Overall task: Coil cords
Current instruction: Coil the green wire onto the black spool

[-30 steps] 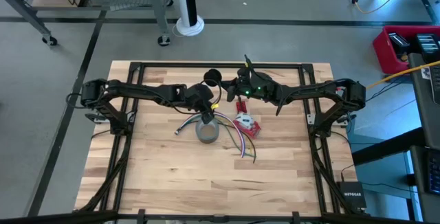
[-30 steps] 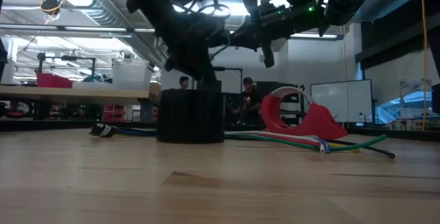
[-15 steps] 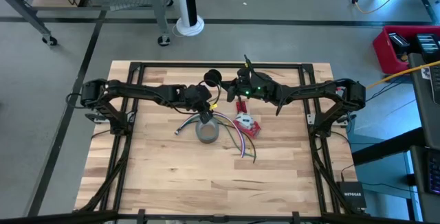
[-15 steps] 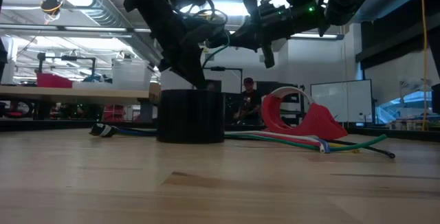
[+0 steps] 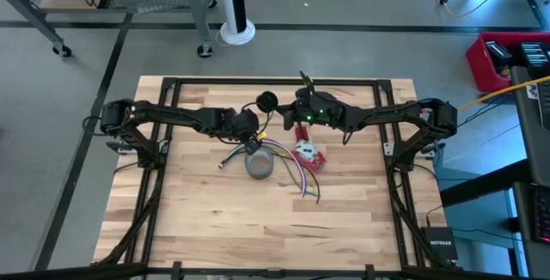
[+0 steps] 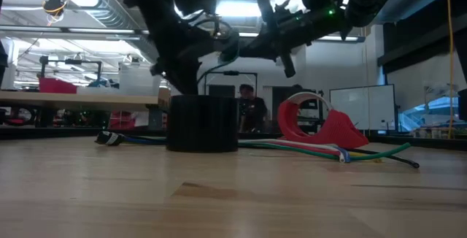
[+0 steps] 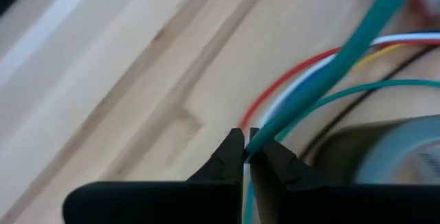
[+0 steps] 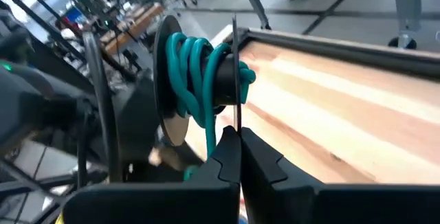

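We see the left gripper [image 5: 252, 139] low over the table [image 5: 198, 220], near the middle of the far half, just at the far-left rim of the grey tape roll [image 5: 259, 164]. Its fingers [image 7: 230, 157] are clamped together on a green cord [image 7: 323, 80], which runs up and away from the tips. More cords [image 5: 296, 170], red, white, yellow and green, lie flat on the wood beside and under the roll, fanning toward the near right; one dark lead with a plug [image 5: 223, 164] ends left of the roll.

We see the right gripper [image 5: 289, 118] raised above the table near the middle of the far edge, pinched tight on the thin rim of a dark spool [image 8: 199, 80]. Green cord is wound in several turns around the spool's hub, with one strand dropping down past the fingertips.

A red tape dispenser [image 5: 307, 155] sits just right of the grey roll, touching the loose cords. In the low view a person [image 6: 248, 110] shows in the room behind the table.
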